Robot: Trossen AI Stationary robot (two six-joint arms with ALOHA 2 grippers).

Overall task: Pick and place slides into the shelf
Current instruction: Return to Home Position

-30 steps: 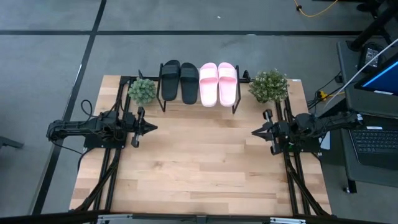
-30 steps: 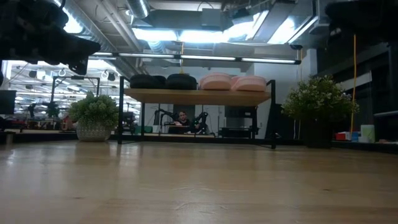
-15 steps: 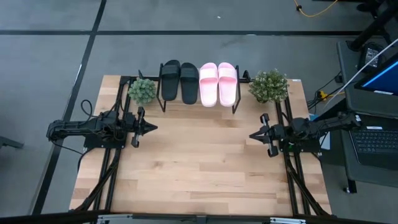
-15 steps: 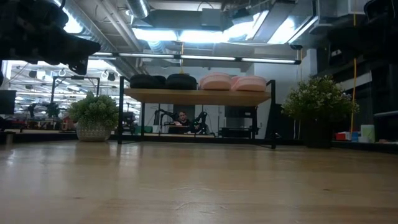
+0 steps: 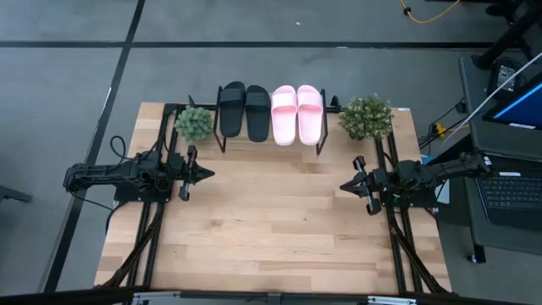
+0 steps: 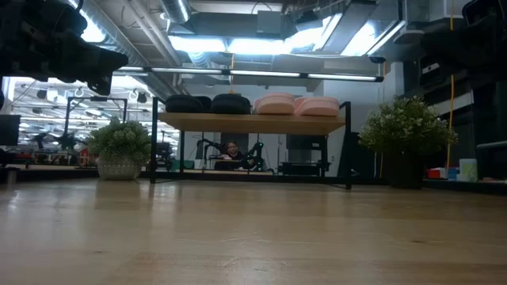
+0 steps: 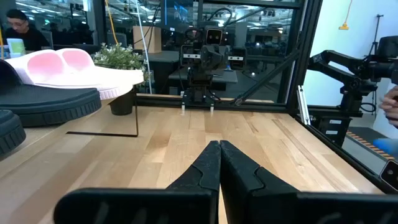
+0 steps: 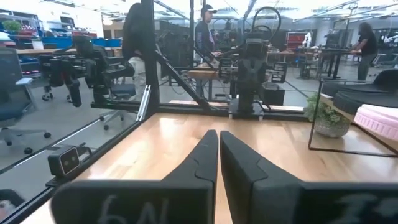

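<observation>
Two black slides [image 5: 244, 110] and two pale pink slides [image 5: 297, 113] lie side by side, soles down, on the shelf [image 5: 271, 135] at the table's far edge; the low view shows them on its wooden plank [image 6: 252, 123]. My left gripper [image 5: 209, 174] hovers shut over the table's left side, pointing right. My right gripper [image 5: 343, 185] hovers shut over the right side, pointing left. In the wrist views the left fingers [image 7: 219, 149] and the right fingers [image 8: 217, 138] are closed together, holding nothing. Neither is near the slides.
A small potted plant [image 5: 194, 123] stands left of the shelf and a bigger one [image 5: 366, 117] right of it. The wooden tabletop [image 5: 271, 229] stretches between the arms. People and other rigs show in the room beyond.
My right gripper has come down a little, staying shut. The left arm and the slides have kept still.
</observation>
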